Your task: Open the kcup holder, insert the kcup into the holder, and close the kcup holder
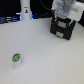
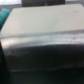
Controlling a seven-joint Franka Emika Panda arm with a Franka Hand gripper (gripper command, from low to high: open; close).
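Note:
The kcup holder (image 1: 62, 29) is a black boxy drawer unit at the back of the white table, toward the exterior view's right. My gripper (image 1: 64, 16) hangs right over its top, and I cannot tell from here whether the fingers are open or shut. The wrist view shows only the holder's pale grey top and front edge (image 2: 42, 47), blurred and very close, with no fingers visible. The kcup (image 1: 16, 58), a small white pod with a green top, stands on the table near the front at the exterior view's left, far from the gripper.
The white base of my arm stands at the back on the exterior view's left. A dark strip with blue bits (image 1: 10, 20) runs along the table's back edge. The white table (image 1: 47, 60) spreads between the kcup and the holder.

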